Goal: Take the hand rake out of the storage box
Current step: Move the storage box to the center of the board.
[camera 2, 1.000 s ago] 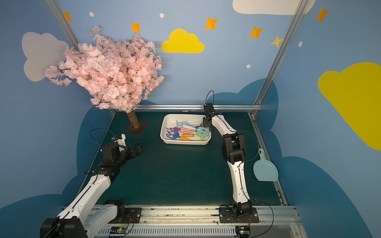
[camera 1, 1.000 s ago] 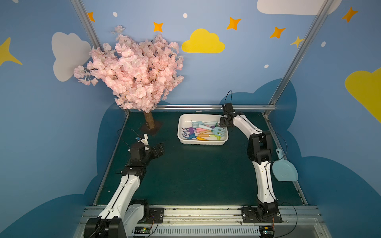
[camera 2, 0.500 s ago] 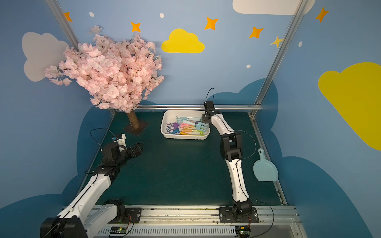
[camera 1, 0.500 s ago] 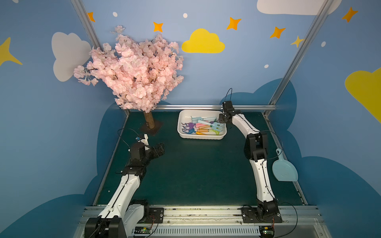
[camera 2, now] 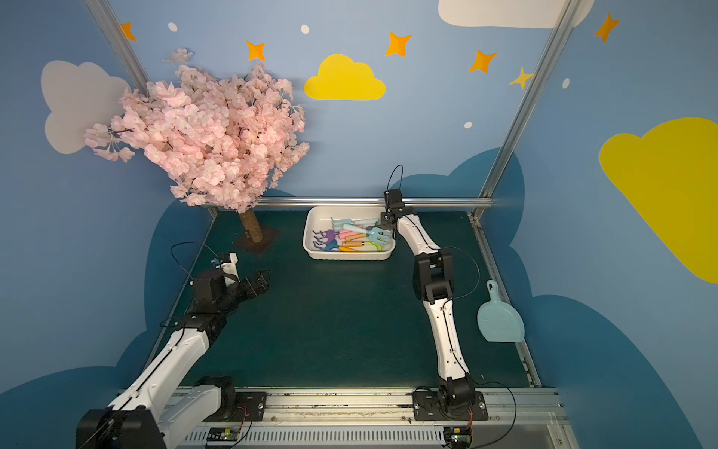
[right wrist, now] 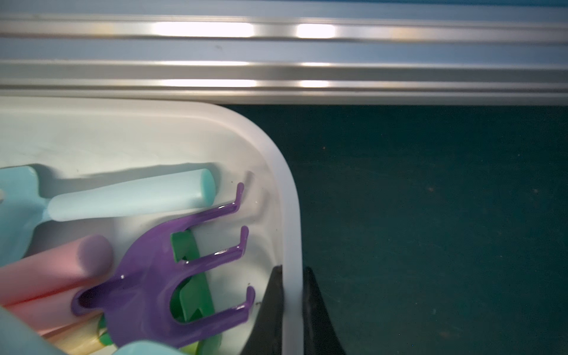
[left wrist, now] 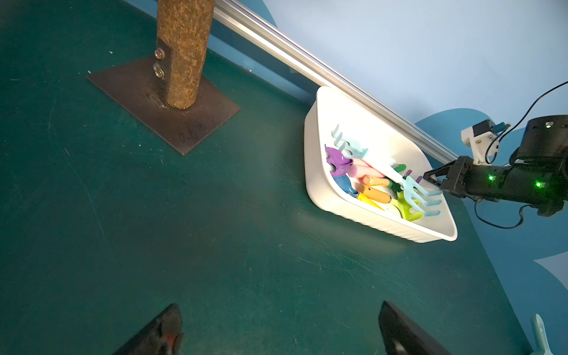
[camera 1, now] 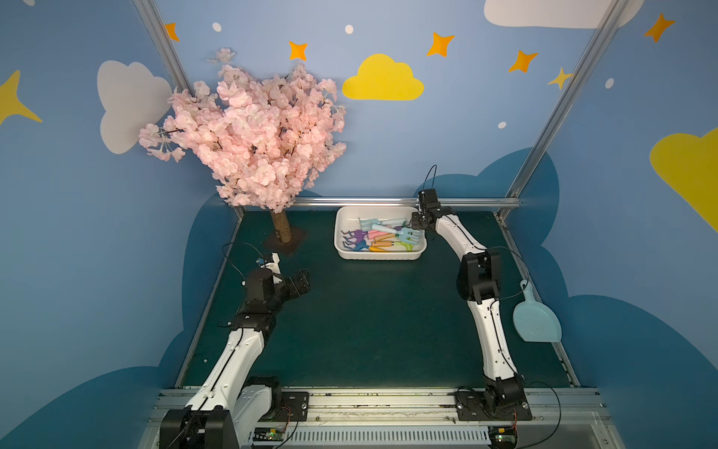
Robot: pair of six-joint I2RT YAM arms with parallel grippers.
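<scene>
The white storage box (camera 1: 379, 256) (camera 2: 347, 255) stands at the back of the green table, against the rail. Several toy hand rakes lie in it; a pale blue hand rake (camera 1: 410, 234) (left wrist: 421, 196) is on top and a purple one (right wrist: 172, 276) lies near the corner. My right gripper (camera 1: 415, 224) (camera 2: 385, 223) (right wrist: 292, 270) is shut on the box's right rim (right wrist: 289, 215), one finger inside the wall and one outside. It holds no rake. My left gripper (camera 1: 301, 282) (camera 2: 262, 280) (left wrist: 279, 304) hovers open and empty over the table at the left, far from the box.
A pink blossom tree with a cork trunk (camera 1: 280, 229) on a dark base plate (left wrist: 172, 101) stands back left. A pale blue scoop (camera 1: 536, 322) lies at the right table edge. An aluminium rail (camera 1: 388, 201) runs behind the box.
The storage box has slid back toward the rail with my right gripper on its rim. The left arm has not moved.
</scene>
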